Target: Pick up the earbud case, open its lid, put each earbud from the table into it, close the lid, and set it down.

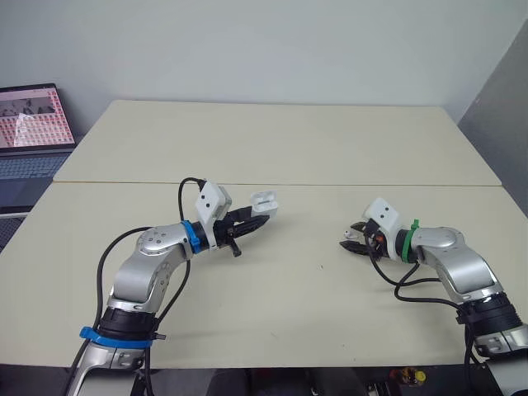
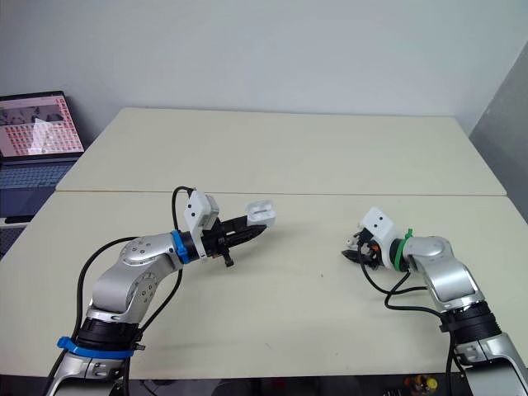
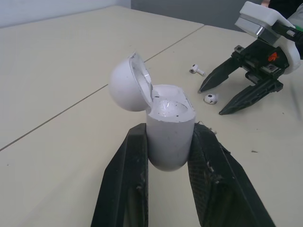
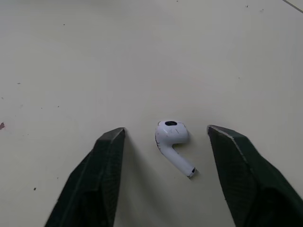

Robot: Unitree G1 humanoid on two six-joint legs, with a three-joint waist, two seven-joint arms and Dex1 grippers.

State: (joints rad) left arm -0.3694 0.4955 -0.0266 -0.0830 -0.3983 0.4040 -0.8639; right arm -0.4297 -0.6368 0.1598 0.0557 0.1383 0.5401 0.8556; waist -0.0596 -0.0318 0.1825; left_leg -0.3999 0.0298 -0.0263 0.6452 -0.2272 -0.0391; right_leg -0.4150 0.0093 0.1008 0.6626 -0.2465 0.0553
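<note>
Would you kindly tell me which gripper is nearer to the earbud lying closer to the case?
Right. The right gripper is open with the earbud on the table between its fingers. The left gripper is across the table, shut on the earbud case.

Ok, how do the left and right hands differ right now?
The left hand is shut on the earbud case, lid open; the right hand is open and empty. The right hand's fingers straddle an earbud on the table without touching it; the left hand's fingers press the case's sides. Both have black fingers.
</note>
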